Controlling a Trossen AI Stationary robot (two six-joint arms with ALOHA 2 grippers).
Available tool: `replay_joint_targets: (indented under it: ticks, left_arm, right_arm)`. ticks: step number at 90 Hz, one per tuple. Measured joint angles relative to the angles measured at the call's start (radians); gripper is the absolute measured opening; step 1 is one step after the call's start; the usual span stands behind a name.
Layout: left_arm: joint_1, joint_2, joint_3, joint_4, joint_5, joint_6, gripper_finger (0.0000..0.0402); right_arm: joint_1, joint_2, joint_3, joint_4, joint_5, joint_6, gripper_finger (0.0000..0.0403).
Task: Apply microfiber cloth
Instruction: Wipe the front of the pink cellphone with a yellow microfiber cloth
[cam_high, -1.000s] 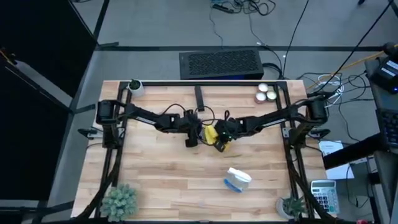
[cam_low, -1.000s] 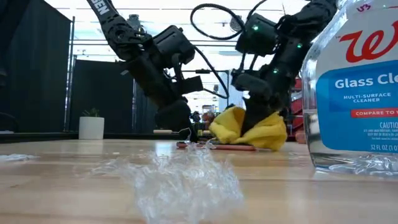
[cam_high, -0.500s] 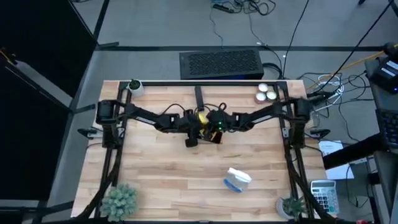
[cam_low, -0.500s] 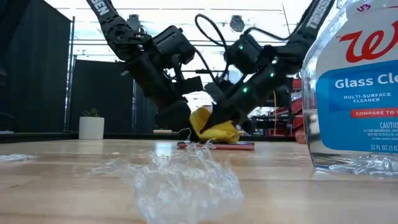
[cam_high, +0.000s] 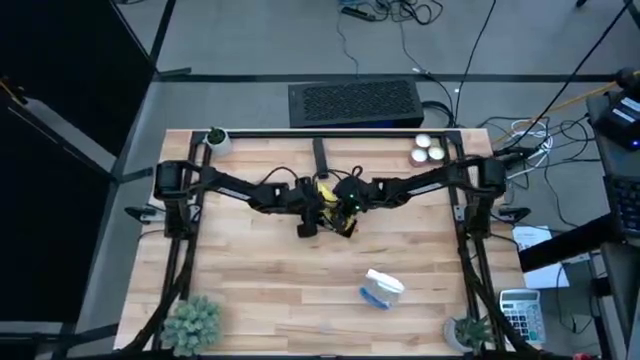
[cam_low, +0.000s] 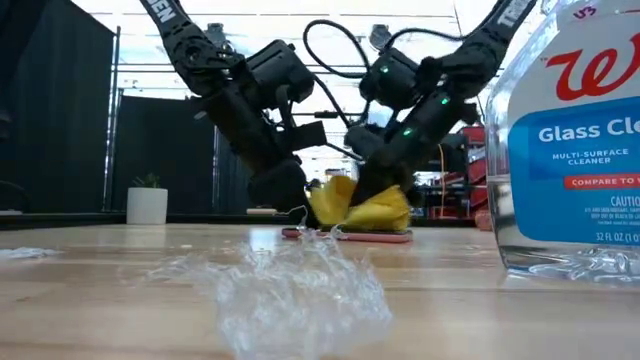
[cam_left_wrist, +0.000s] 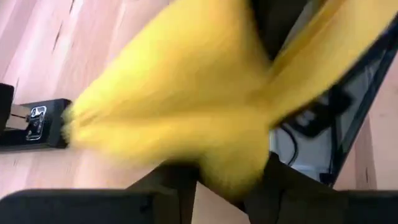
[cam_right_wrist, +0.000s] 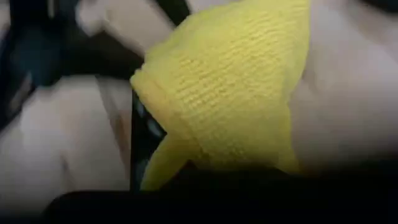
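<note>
The bright yellow microfiber cloth (cam_low: 360, 207) is bunched on a phone (cam_low: 375, 236) that lies flat at the table's middle. My right gripper (cam_low: 378, 182) comes in from the right and is shut on the cloth (cam_right_wrist: 230, 93). My left gripper (cam_low: 288, 205) reaches in from the left, its tip low by the phone's left end. In the left wrist view the cloth (cam_left_wrist: 186, 99) fills the picture, and its lower edge hangs in the gap between my two left fingers (cam_left_wrist: 180, 183), which stand apart. From above, the cloth (cam_high: 325, 190) shows between both grippers. My left gripper is down at the phone's left end, but the cloth hides its tips: whether it touches phone or cloth cannot be told. My right gripper pinches the bunched top of the cloth (cam_low: 372, 195), several layers. Its fingers slant down from the table's right. The cloth's lower part (cam_low: 385, 218) rests on the phone.
A clear spray bottle with a blue label (cam_high: 382, 288) lies on the near right of the table, large in the low view (cam_low: 570, 140). Crumpled clear plastic (cam_low: 290, 285) lies near the low camera. A black bar (cam_high: 320, 156), small tins (cam_high: 428, 149) and potted plants (cam_high: 190, 322) stand around the edges.
My right gripper has moved toward the table's left, up to my left gripper, and has tipped lower. It has dragged the cloth along the phone, from the phone's right part to its left part. The cloth is more tightly bunched.
</note>
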Motion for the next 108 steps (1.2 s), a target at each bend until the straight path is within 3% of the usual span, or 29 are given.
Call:
replay_joint_targets:
  ticks: [23,38,63,82,108]
  left_arm:
    - [0.0,-0.001,-0.002,-0.006,-0.013,0.0,0.0093]
    - [-0.011,-0.033,0.0,-0.022,-0.034,0.003,0.0093]
    - [-0.018,-0.154,0.014,-0.086,-0.035,0.01,0.0093]
    - [-0.001,-0.099,0.003,-0.16,-0.033,0.005,0.0093]
    - [-0.023,-0.05,-0.006,-0.135,-0.04,-0.025,0.0093]
  right_arm:
    - [0.061,-0.204,-0.011,-0.379,0.007,0.033,0.0017]
    - [0.171,-0.291,-0.009,-0.355,0.094,0.086,0.0017]
    - [0.32,-0.164,-0.005,-0.161,0.176,0.122,0.0017]
    - [0.305,-0.05,-0.003,-0.144,0.231,0.119,0.0017]
    - [0.234,-0.082,-0.005,-0.186,0.24,0.015,0.0019]
